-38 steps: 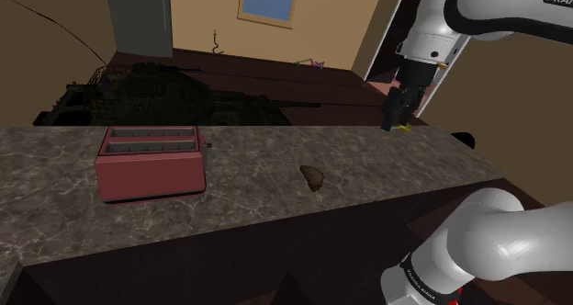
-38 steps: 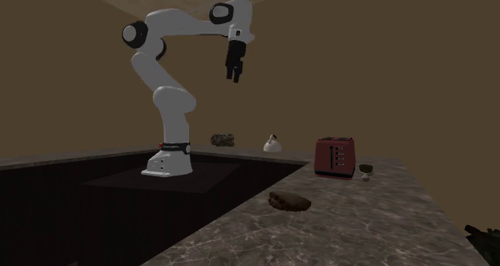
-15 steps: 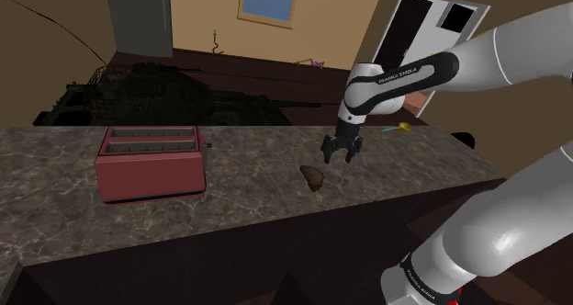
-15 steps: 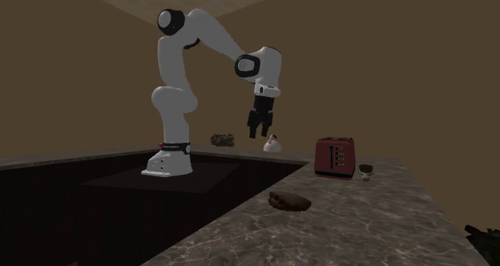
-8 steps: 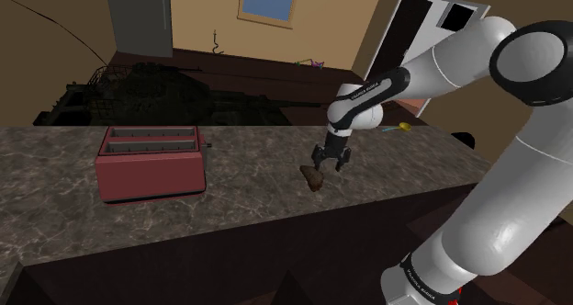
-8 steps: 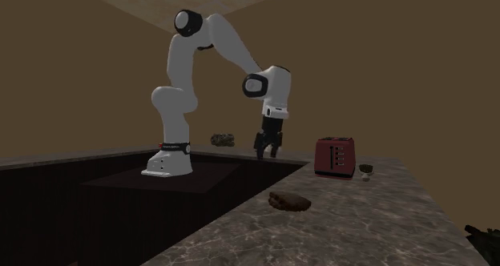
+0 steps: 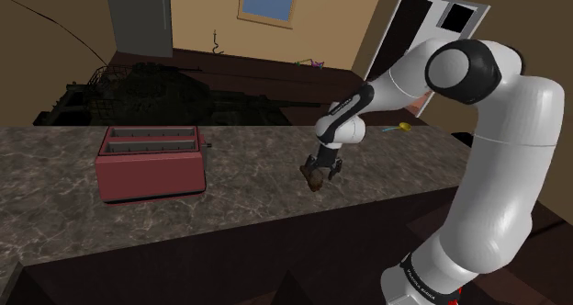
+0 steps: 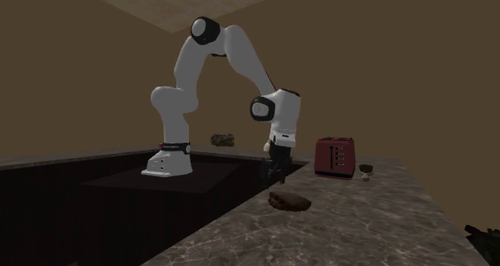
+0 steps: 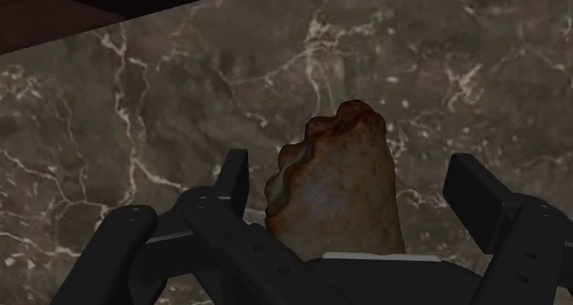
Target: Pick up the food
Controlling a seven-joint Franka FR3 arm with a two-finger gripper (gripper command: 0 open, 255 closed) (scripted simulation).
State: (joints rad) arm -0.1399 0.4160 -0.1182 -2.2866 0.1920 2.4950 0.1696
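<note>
Claw point(image 9: 351, 176) spread, brown food point(image 9: 332, 165) between its fingers

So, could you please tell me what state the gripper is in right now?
Gripper: open, jaws astride the brown food lump on the counter, not touching it.

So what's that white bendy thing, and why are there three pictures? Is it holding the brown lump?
The white bendy thing is a robot arm with a black two-finger gripper at its end. One picture is taken from beside its stand, one from farther off along the counter, and one from a camera on the hand itself. On the dark marbled counter are a red toaster and a brown lump of food. The fingers are open, one on each side of the food, so nothing is held yet.
</note>
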